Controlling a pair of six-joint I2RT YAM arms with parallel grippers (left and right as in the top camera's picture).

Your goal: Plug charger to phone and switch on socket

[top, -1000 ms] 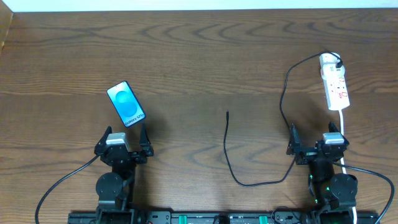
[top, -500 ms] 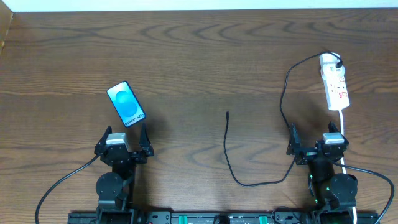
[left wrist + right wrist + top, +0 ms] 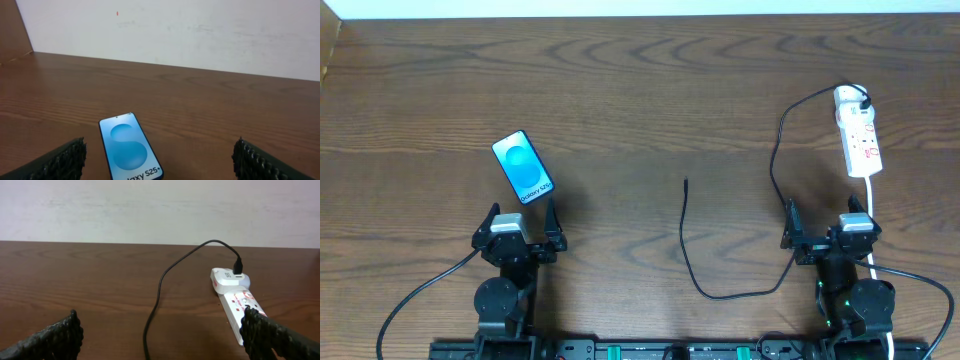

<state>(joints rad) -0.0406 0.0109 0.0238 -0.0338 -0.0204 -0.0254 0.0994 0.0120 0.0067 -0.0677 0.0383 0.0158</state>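
The phone (image 3: 523, 167) lies flat at the left, blue screen up; it also shows in the left wrist view (image 3: 130, 146), just ahead of my open left gripper (image 3: 518, 226). The white socket strip (image 3: 859, 141) lies at the right, also seen in the right wrist view (image 3: 236, 297). The black charger cable (image 3: 775, 170) has its plug in the strip's far end (image 3: 238, 271), curves down the table and ends in a free connector tip (image 3: 686, 183) at the centre. My right gripper (image 3: 828, 232) is open and empty, just in front of the strip.
The strip's thick white cord (image 3: 872, 215) runs down past the right arm. A pale wall stands behind the table's far edge (image 3: 200, 75).
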